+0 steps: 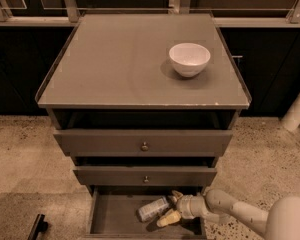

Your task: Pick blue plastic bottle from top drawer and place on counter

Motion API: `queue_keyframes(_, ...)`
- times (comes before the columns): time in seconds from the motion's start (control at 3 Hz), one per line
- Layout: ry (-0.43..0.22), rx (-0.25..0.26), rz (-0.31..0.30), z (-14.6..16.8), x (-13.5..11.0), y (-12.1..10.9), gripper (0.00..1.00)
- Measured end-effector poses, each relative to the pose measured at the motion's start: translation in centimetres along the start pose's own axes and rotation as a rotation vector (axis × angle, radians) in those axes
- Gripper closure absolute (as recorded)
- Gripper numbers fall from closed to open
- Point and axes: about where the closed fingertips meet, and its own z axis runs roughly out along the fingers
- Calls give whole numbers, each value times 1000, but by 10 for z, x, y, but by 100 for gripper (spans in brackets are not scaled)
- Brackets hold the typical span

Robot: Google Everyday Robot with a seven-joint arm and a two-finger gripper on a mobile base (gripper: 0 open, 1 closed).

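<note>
1. Containers. The bottom drawer [115, 216], lowest of the cabinet's three, stands pulled open. You will find the blue plastic bottle [152, 209] inside it, lying on its side on the drawer floor, right of centre. Its long axis is tilted, with the right end higher in the view. The middle drawer [110, 176] and the upper drawer [100, 143] each stand slightly out. The white bowl [189, 59] sits upright on the surface [115, 59] of the cabinet, toward the right, a little in front of the middle; its interior shows no contents.

2. Arm pose. The arm [235, 214] enters from the lower right and reaches leftward, low and nearly level, into the open drawer. The end effector [171, 207] is inside the drawer at the bottle's right end. Its fingers [168, 218] are spread apart, one above and one below that end. You cannot tell whether either finger touches the bottle, and nothing is lifted.
</note>
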Motion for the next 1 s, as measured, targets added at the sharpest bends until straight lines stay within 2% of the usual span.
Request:
queue_keyframes(0.33,-1,22,14,1,6,-3,0)
queue_keyframes(0.67,-4,15,-2,21,5,-10,0)
queue_keyframes(1.0,-17,0,-28,56,0,-23,0)
